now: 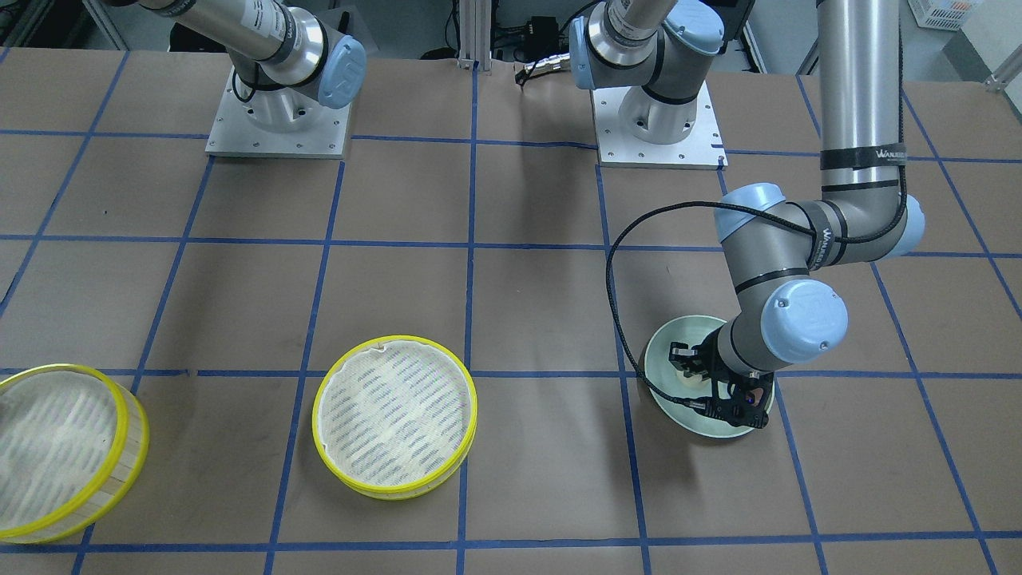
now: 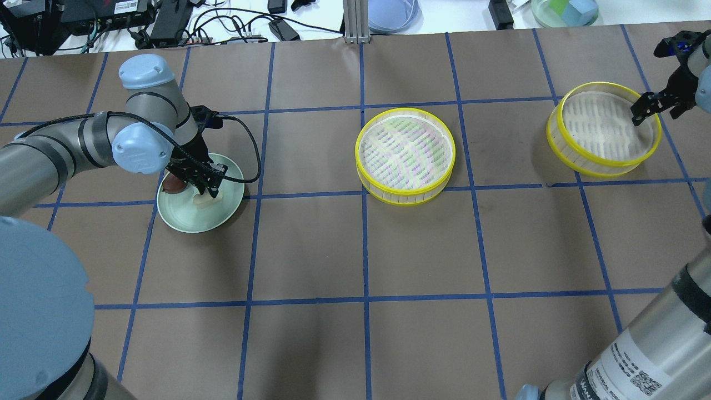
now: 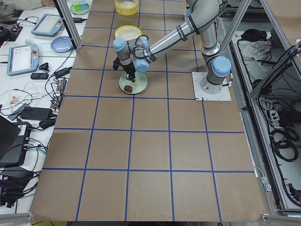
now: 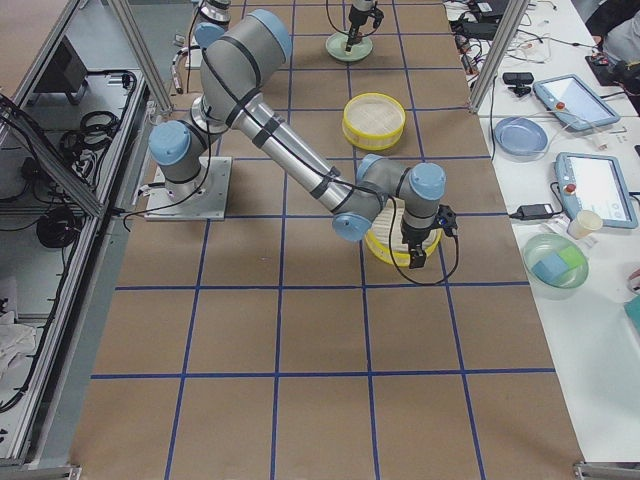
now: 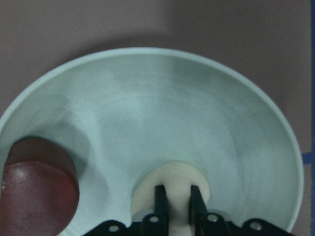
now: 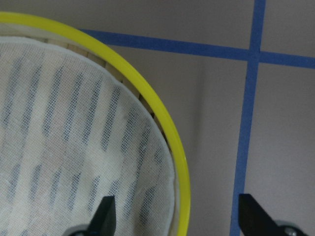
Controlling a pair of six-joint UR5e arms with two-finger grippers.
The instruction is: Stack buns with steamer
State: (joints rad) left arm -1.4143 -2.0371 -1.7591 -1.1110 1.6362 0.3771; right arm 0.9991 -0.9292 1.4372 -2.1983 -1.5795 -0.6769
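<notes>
The pale green plate (image 2: 189,219) lies on the table's left side and holds both buns. My left gripper (image 2: 205,189) is down in the plate, shut on the cream-white bun (image 5: 170,177), which shows between its fingertips (image 5: 160,199). The dark reddish-brown bun (image 5: 39,191) rests on the plate beside it, untouched. One steamer tray (image 2: 405,150) sits mid-table, empty. The other steamer tray (image 2: 602,128) sits at the far right. My right gripper (image 2: 652,108) is open and straddles its yellow rim (image 6: 162,123), one finger inside and one outside.
The brown table is marked with a blue tape grid (image 2: 364,250). The arm bases (image 1: 279,120) stand at the robot's side. A blue plate (image 2: 391,11) and a dish with blocks (image 2: 564,11) lie beyond the far edge. A black cable (image 2: 244,144) loops off the left wrist.
</notes>
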